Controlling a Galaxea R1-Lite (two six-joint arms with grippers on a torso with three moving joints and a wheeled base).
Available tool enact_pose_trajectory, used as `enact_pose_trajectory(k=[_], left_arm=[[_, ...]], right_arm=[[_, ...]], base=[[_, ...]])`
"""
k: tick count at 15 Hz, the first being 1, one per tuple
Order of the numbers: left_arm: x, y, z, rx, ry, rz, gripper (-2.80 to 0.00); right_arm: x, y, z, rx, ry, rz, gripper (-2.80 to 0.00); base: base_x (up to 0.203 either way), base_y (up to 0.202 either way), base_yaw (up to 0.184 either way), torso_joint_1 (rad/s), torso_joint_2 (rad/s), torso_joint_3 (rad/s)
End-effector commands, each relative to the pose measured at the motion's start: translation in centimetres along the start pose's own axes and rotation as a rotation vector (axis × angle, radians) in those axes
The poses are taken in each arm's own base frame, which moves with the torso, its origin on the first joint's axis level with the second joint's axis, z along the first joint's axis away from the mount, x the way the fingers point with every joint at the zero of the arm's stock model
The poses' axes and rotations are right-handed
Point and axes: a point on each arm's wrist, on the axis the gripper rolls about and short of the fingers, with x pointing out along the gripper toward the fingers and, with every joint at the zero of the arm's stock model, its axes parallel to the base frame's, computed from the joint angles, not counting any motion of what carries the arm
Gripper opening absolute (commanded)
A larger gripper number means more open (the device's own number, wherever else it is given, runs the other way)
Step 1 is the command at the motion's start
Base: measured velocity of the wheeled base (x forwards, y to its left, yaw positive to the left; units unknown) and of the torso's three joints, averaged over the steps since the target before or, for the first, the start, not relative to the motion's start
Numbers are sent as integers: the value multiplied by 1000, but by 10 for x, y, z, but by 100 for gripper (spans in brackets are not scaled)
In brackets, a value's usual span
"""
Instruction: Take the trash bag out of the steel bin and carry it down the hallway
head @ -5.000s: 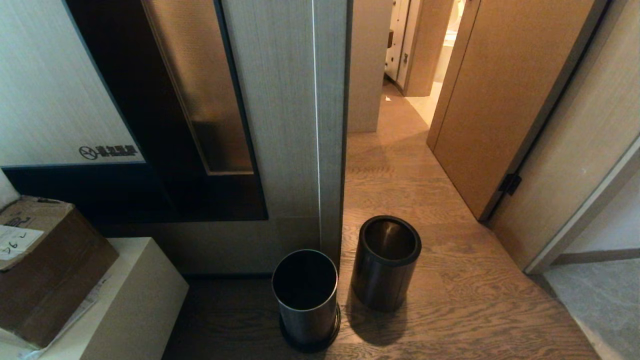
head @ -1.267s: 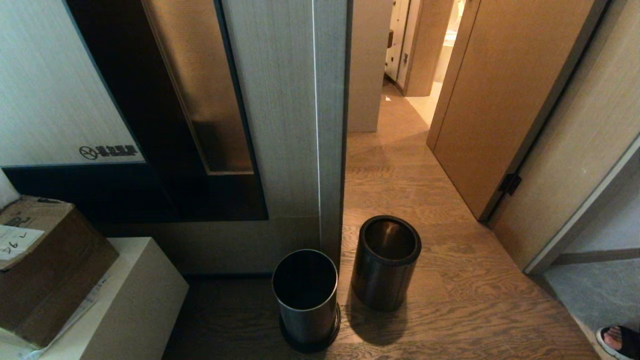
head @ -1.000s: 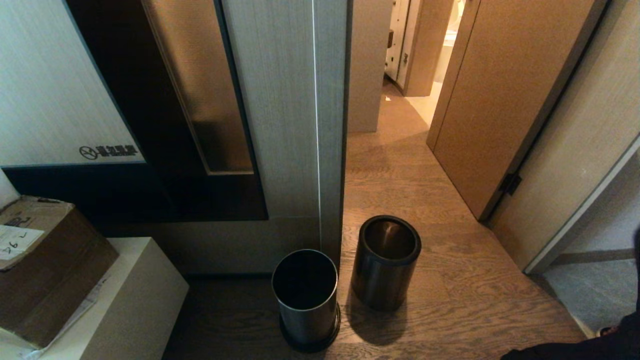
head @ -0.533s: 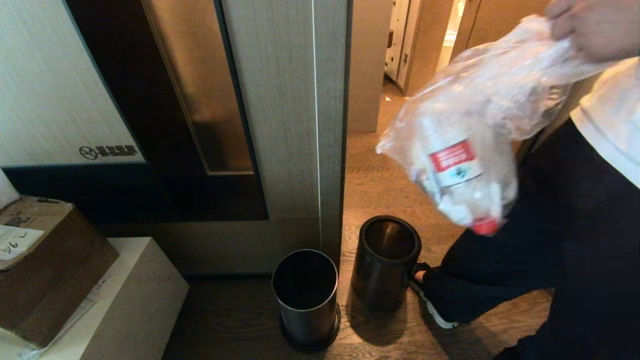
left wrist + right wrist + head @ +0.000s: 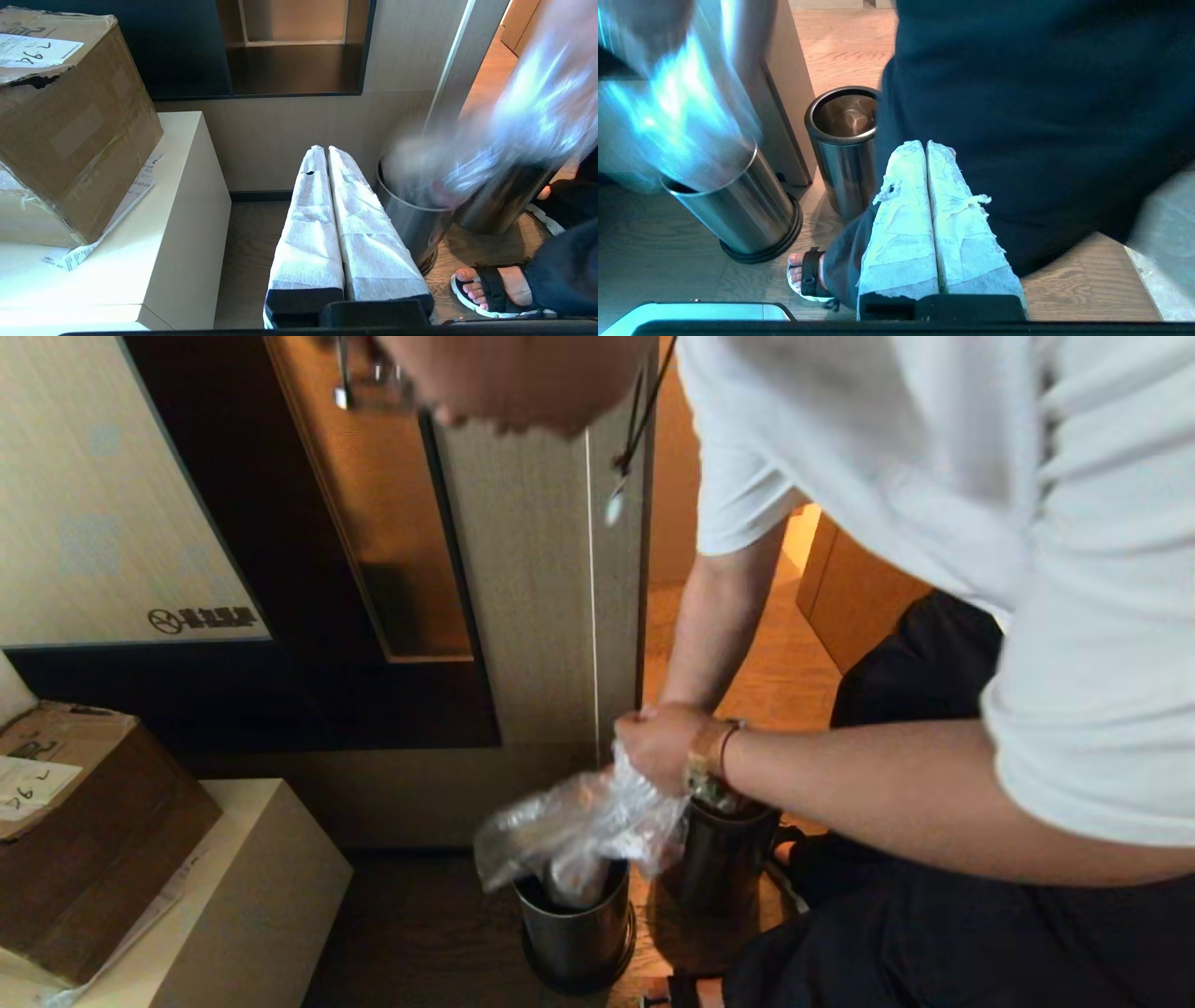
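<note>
The trash bag [image 5: 583,831] hangs with its long axis roughly upright, its lower end dipped into the mouth of the steel bin [image 5: 574,924] and its crumpled upper part flaring out above the rim; a person's hand [image 5: 658,747] grips its top. In both wrist views the bag is only a pale blur over the bin. The left gripper [image 5: 325,154] is clenched with nothing between its white-wrapped fingers [image 5: 308,224], which lie pressed together; the bin stands on the wooden floor [image 5: 654,247] just beside its tips, toward the robot's right, with the bag above it. The right gripper [image 5: 926,147] is likewise closed and empty (its wrapping is frayed at the edges), and from it the bin with the bag lies well off toward the robot's left. Directly ahead of the right gripper's tips the person's dark trousers [image 5: 1017,116] fill the space, and a sandalled foot [image 5: 808,277] rests on the floor just beside its fingers. A second steel bin [image 5: 845,144] stands near the right gripper's tips, to the right of the bagged bin. Off to the far side of the left gripper a cardboard box [image 5: 70,121] sits on a pale low cabinet [image 5: 187,210].
</note>
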Motion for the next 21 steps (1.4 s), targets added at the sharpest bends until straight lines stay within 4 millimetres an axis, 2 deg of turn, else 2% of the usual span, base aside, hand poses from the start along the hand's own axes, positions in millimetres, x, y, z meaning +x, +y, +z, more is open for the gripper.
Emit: enact_pose_trajectory(k=[1, 21], left_arm=[[1, 0, -3, 1, 12, 1, -280], [1, 0, -3, -1, 11, 1, -280]], right_arm=[[0, 0, 0, -1, 0, 0, -280], [0, 0, 0, 0, 2, -1, -280]], base=[[0, 0, 0, 0, 0, 0], [0, 0, 0, 0, 0, 0]])
